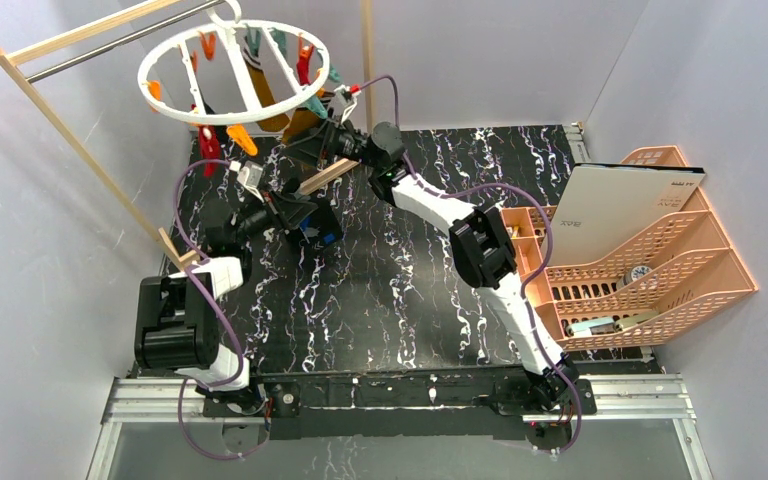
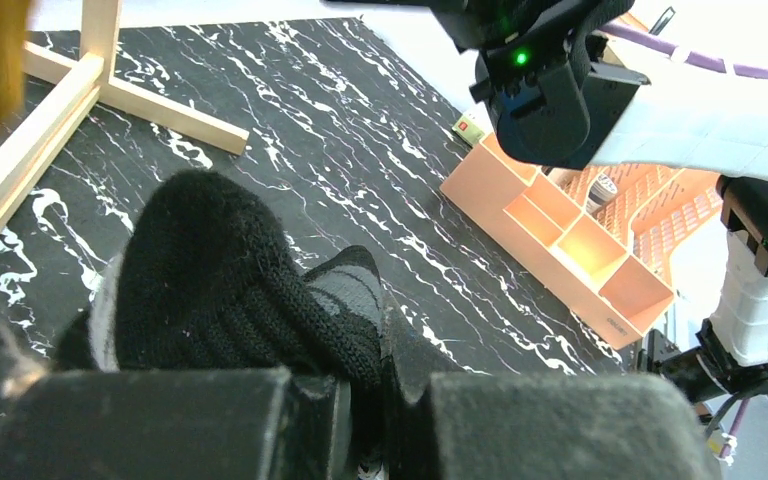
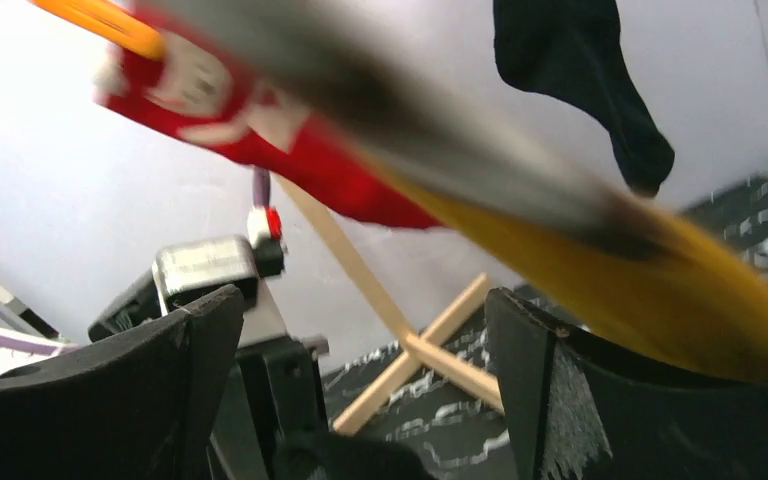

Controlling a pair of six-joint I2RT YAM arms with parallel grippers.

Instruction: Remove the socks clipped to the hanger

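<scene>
fingers of your left gripper (image 2: pixel 380 405) fill the bottom of the left wrist frame, clamped on a black sock (image 2: pixel 210 280). it's bunched, rounded end pointing to the upper left, over the marbled table (image 2: pixel 360 120). your right gripper (image 3: pixel 360 330) is spread wide with nothing between the pads, up under the hanger (image 1: pixel 243 80) at upper left of the top view. mustard sock (image 3: pixel 680 290) is blurred, long axis slanting upper left to lower right over the right finger. red sock (image 3: pixel 290 160) sits behind it by an orange clip (image 3: pixel 100 20), dark sock (image 3: pixel 580 70) hangs upper right. all look limp, light, stretchy. probably pinch mid-body below the clip, pull along the sock.
</scene>
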